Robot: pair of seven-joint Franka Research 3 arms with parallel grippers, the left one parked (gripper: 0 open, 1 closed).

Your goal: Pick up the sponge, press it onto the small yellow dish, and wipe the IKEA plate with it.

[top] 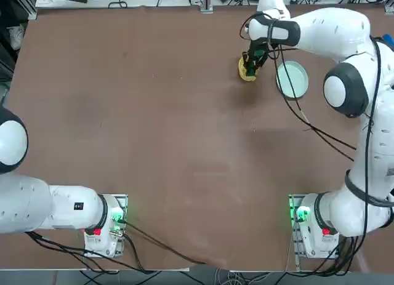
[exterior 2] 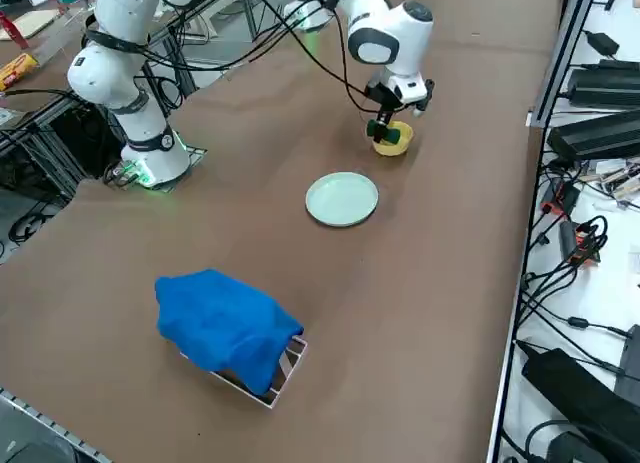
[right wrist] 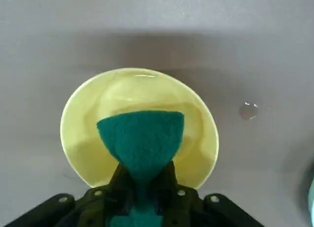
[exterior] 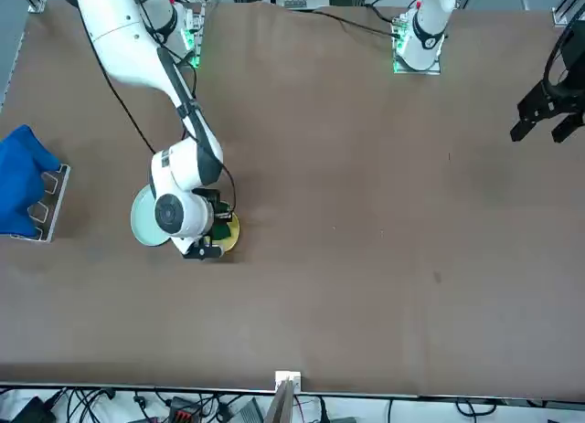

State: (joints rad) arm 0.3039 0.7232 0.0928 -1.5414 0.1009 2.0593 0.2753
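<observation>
Brown desk, far right corner region: right gripper point(right wrist: 142, 188), clamped on the sponge point(right wrist: 141, 138), holds it over the small yellow dish point(right wrist: 88, 153). Good practice, by judgement: press straight down at the dish centre, avoiding tipping; IKEA plate point(top: 292, 79) lies just beside.

Far end of table point(top: 154, 125), on the robot's right-hand half: small yellow dish point(top: 246, 73) and IKEA plate point(top: 292, 79) side by side, near but apart, the plate further to the robot's right.

Right gripper point(top: 252, 66) directly above the dish, clamped on the sponge point(right wrist: 141, 138). Sponge's free end over the dish's inside, in the wrist view; whether it touches the dish, cannot tell.

Further out on the robot's right side, well apart from the plate, a cloth point(exterior 2: 225, 328) heaped over a small stand point(exterior 2: 285, 368) on the table.

Right arm's base point(top: 311, 226) at the near edge, well back from both dishes.
</observation>
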